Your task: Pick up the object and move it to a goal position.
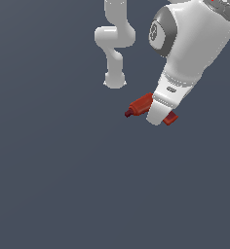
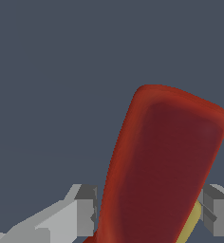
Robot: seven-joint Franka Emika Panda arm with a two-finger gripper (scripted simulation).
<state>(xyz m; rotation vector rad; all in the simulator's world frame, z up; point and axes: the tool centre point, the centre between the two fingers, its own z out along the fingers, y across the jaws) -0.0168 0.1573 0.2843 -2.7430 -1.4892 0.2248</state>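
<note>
1. Your red drill-shaped object [image 1: 141, 104] sits a little right of centre in the exterior view, just above the middle height of the picture, with its dark maroon nose tip [image 1: 128, 113] pointing toward the exterior view's left and slightly down.
2. A short red piece of it [image 1: 171, 117] pokes out on the far side of the white arm, so the body runs behind the hand's housing (most of its middle is hidden there).
3. In the wrist view you see the object [image 2: 166, 166] as a broad red slab, tilted, filling the gap between the two grey fingers [image 2: 83, 211]; a small yellow patch [image 2: 190, 225] shows at its edge beside the other finger.
4. The hand [image 2: 149, 213] has closed onto the object, one finger on each side of it with the jaws spread about as wide as the red body.
5. The white arm [image 1: 190, 48] comes down from the exterior view's upper right; its base column [image 1: 115, 44] stands farther back, upper centre.
6. Whether the object touches the plain grey-blue worktop [image 1: 53, 185] you cannot tell.
</note>
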